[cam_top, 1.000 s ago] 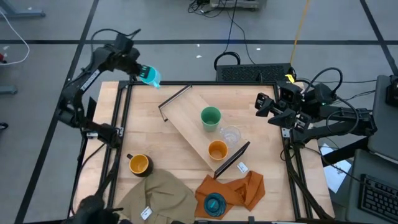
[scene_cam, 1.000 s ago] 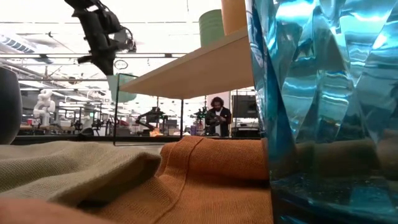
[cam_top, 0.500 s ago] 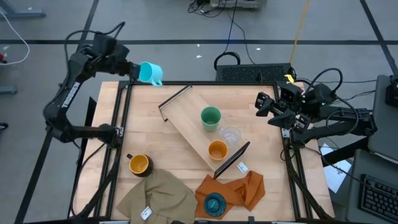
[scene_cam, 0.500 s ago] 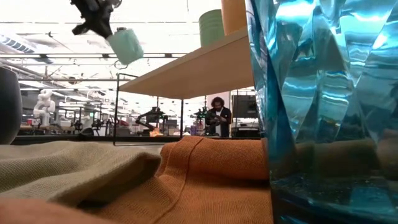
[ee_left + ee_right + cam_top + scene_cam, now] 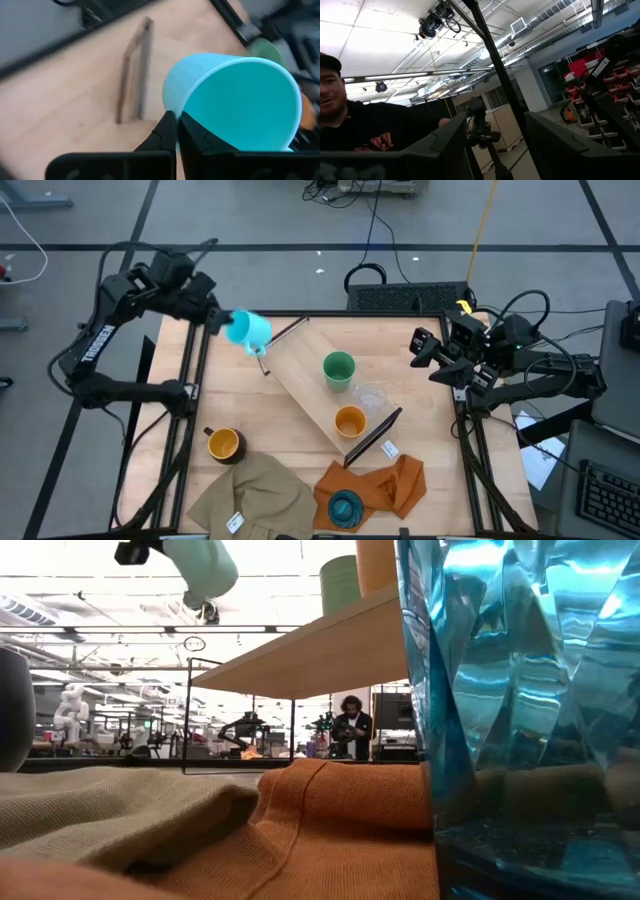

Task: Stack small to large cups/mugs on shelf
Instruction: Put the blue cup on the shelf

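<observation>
Left tool (image 5: 228,323): pinched the blue mug's (image 5: 247,329) rim, carrying it tilted above the shelf's (image 5: 300,375) far end.
Right tool (image 5: 420,345): spread, empty, waiting far across the tabletop (image 5: 240,395).
Green cup (image 5: 338,368): already on shelf.

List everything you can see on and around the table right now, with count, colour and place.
shelf: one, light wood, lying diagonally mid-table
green cup: one, on the shelf
clear tumbler: one, on the shelf, between green and orange
orange cup: one, on the shelf's near end
dark mug: one, yellow-orange inside, front left
teal cup: one, on the orange cloth
tan cloth: one, front
light-blue mug: one, in the air above the shelf's far end
left gripper: shut on the light-blue mug
right gripper: open, at the right edge
</observation>
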You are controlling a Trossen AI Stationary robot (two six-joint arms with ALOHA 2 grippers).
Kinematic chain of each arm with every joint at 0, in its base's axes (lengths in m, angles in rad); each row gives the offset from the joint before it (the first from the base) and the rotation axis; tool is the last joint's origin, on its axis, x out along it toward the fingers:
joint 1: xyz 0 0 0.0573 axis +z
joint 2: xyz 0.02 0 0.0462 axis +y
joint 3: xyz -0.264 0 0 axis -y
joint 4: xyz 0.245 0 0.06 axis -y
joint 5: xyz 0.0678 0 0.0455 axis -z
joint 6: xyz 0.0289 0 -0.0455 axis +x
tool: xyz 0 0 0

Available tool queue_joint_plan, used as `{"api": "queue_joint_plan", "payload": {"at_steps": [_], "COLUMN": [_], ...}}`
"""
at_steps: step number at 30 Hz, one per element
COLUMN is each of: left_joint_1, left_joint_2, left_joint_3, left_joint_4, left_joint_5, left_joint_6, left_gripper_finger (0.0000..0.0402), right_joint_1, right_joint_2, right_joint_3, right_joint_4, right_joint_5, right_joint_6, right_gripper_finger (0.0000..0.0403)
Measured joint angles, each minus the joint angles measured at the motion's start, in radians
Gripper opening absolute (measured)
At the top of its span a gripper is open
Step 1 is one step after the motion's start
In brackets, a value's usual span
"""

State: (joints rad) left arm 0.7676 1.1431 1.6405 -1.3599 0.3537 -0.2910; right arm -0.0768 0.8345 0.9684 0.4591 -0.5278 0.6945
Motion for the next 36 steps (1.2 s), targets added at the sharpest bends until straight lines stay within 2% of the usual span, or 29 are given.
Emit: {"api": "queue_joint_plan", "payload": {"at_steps": [5, 14, 18, 23, 29, 36], "left_joint_1": [-0.147, -0.430, -0.528, -0.621, -0.724, -0.771], "left_joint_2": [0.001, 0.037, 0.080, 0.126, 0.156, 0.187], "left_joint_3": [0.000, 0.002, 0.002, 0.002, 0.001, 0.001], "left_joint_4": [-0.025, 0.038, 0.076, 0.094, 0.110, 0.137], "left_joint_5": [0.027, -0.116, -0.120, -0.136, -0.257, -0.291], "left_joint_6": [-0.090, -0.342, -0.422, -0.489, -0.603, -0.810], "left_gripper_finger": [0.0001, 0.0001, 0.0001, 0.0001, 0.0001, 0.0001], "right_joint_1": [0.000, 0.000, 0.000, 0.000, 0.000, 0.000], "right_joint_2": [0.000, 0.000, 0.000, -0.001, -0.002, -0.011], "right_joint_3": [0.000, 0.000, 0.000, 0.000, -0.016, -0.101], "right_joint_4": [0.000, -0.002, -0.037, -0.082, -0.083, -0.047], "right_joint_5": [0.000, -0.001, -0.001, -0.001, -0.030, -0.051], "right_joint_6": [0.000, -0.025, -0.037, -0.050, -0.052, -0.052], "right_gripper_finger": [0.0196, 0.0196, 0.0196, 0.0196, 0.0196, 0.0196]}}
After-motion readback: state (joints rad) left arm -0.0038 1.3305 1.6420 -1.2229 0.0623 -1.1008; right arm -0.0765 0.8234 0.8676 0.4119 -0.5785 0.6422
